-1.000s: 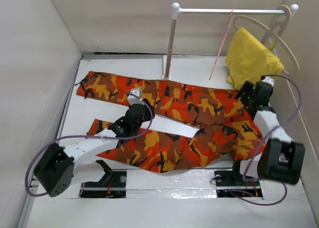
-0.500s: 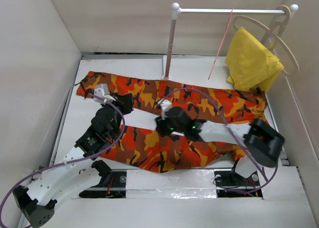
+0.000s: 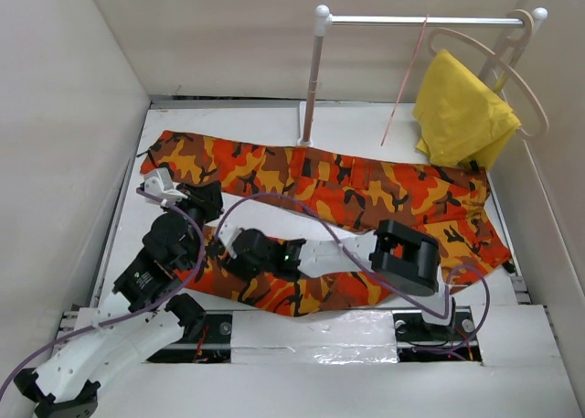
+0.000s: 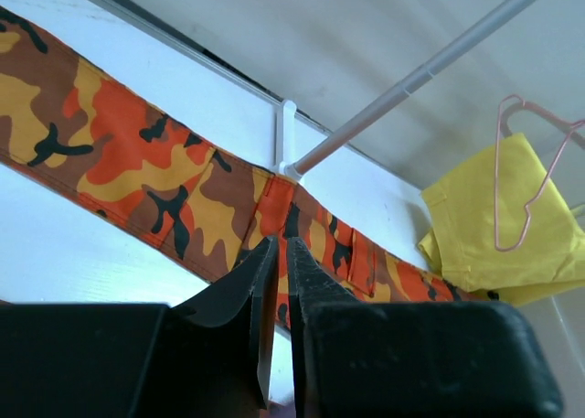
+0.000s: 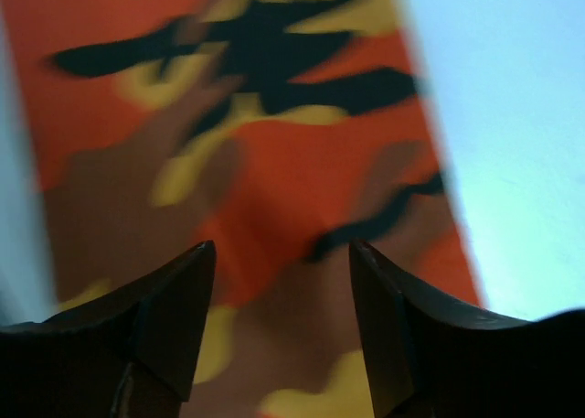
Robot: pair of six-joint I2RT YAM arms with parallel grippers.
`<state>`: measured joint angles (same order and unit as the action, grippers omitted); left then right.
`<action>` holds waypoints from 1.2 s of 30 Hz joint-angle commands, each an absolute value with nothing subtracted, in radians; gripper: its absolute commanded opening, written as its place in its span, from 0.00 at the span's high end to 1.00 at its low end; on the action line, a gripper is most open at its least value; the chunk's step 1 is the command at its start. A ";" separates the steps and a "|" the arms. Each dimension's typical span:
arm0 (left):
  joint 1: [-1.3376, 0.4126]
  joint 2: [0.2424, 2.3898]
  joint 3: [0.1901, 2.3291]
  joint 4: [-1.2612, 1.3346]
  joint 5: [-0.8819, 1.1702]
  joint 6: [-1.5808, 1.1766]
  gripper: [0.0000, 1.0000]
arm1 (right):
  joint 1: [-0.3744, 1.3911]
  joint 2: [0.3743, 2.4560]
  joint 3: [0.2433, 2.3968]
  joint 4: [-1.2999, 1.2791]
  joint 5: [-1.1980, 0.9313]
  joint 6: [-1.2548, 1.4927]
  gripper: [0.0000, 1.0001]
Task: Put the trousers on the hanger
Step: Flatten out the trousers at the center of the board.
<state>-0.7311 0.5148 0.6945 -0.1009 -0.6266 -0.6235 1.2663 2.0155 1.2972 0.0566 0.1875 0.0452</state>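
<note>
The camouflage trousers (image 3: 366, 185) lie spread flat on the white table, both legs pointing left. The thin pink hanger (image 3: 405, 81) hangs from the rail at the back, seen edge on; in the left wrist view the hanger (image 4: 498, 189) shows in front of yellow cloth. My left gripper (image 3: 208, 201) sits between the two legs near their left ends. Its jaws (image 4: 279, 242) are shut to a thin slit with nothing visible between the tips. My right gripper (image 3: 228, 243) reaches far left across the table, low over the near leg. It stands open (image 5: 279, 249), with the trousers (image 5: 274, 162) blurred close beneath.
A yellow cloth (image 3: 462, 107) and a beige wooden hanger (image 3: 516, 70) hang at the rail's right end. The rail's upright post (image 3: 313, 80) stands behind the trousers. White walls close in the table on the left, back and right.
The right arm has swung from the waistband at the right all the way left to the near leg. The left arm has drawn back to the left, and its jaws have shut.
</note>
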 commanded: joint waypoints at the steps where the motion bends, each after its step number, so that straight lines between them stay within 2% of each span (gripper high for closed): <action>1: -0.724 0.483 0.762 -0.109 -0.658 -0.614 0.93 | 1.370 2.023 1.374 0.061 0.187 -0.057 0.35; 5: -0.724 0.465 0.810 -0.143 -0.667 -0.595 0.92 | 1.445 2.065 1.419 0.035 0.212 -0.081 0.35; 11: -0.724 0.448 0.793 -0.138 -0.664 -0.603 0.91 | 1.454 2.135 1.443 0.022 0.228 -0.063 0.33; 15: -0.724 0.449 0.790 -0.141 -0.664 -0.609 0.91 | 1.434 2.160 1.437 0.034 0.310 -0.026 0.39; 18: -0.724 0.449 0.788 -0.137 -0.664 -0.604 0.90 | 1.422 2.178 1.431 0.061 0.385 -0.011 0.48; 20: -0.724 0.459 0.790 -0.140 -0.664 -0.604 0.90 | 1.413 2.206 1.443 0.058 0.405 -0.009 0.48; 26: -0.724 0.454 0.799 -0.156 -0.676 -0.607 0.90 | 1.404 2.215 1.419 0.060 0.419 0.021 0.44; 31: -0.724 0.419 0.804 -0.143 -0.667 -0.598 0.89 | 1.370 2.163 1.324 0.180 0.327 0.025 0.44; 36: -0.724 0.431 0.805 -0.160 -0.675 -0.604 0.89 | 1.417 2.137 1.335 0.118 0.360 0.011 0.34</action>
<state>-0.7246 0.4294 0.7769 -0.1745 -0.6632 -0.6136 1.3857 2.1536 1.3663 0.1886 0.3347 0.0277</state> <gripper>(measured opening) 0.109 0.629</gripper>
